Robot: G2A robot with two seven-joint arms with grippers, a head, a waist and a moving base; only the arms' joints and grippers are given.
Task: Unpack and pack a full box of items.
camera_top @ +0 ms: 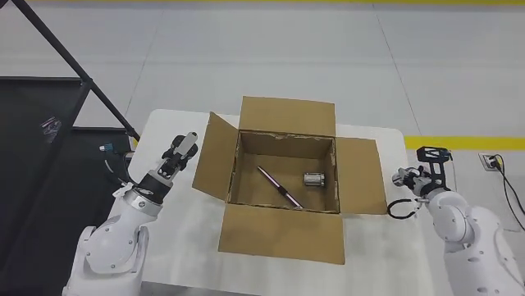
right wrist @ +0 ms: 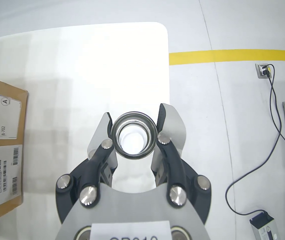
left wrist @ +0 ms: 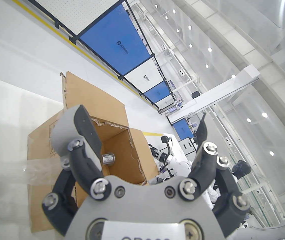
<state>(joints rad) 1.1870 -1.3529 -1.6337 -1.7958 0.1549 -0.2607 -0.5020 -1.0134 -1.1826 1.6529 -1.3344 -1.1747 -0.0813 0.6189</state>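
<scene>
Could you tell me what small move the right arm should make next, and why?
Probably lower the right tool and release the metal ring onto the table: it is clamped over bare tabletop beside the box, which holds a pen and another metal part to unpack.

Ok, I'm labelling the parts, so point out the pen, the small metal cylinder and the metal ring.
pen (camera_top: 279, 186), top view, middle of its shaft.
small metal cylinder (camera_top: 315, 179), top view, its side.
metal ring (right wrist: 133, 156), right wrist view, rim on the wrist side.
</scene>
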